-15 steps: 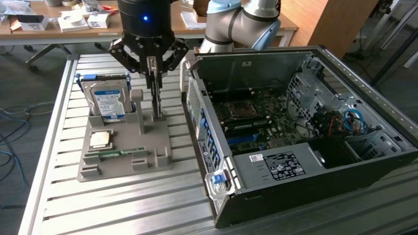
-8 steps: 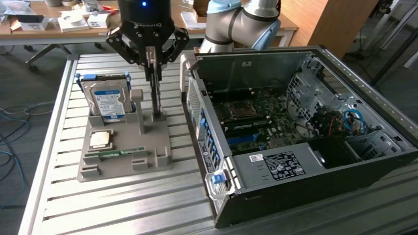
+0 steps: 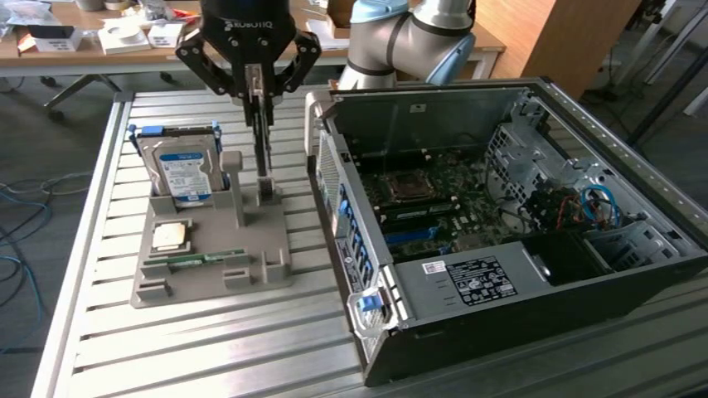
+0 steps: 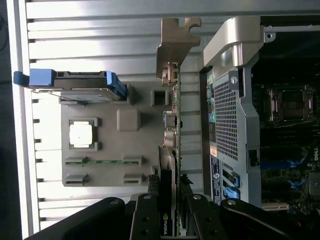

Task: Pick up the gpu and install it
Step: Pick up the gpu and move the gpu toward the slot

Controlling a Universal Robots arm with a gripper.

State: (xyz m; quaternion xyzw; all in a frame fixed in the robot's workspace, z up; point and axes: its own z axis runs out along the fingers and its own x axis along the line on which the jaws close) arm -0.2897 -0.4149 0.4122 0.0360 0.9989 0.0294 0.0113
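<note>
black tool point(image 3: 259, 98) clamped partway shut on thin dark gpu card point(image 3: 264, 153), upright on edge over grey plastic holder point(image 3: 265, 249); open black computer case point(image 3: 531, 332) at 3 o'clock, exterior view.

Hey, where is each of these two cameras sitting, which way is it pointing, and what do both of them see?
Exterior view: off the arm, above the slatted table, looking down at the open computer case and grey parts holder; the arm and gripper show at the top.
Wrist view: on the wrist, looking down past the gripper's dark fingers along the gpu they are closed on.
Shared: gpu, holder, hard drive, case.
</note>
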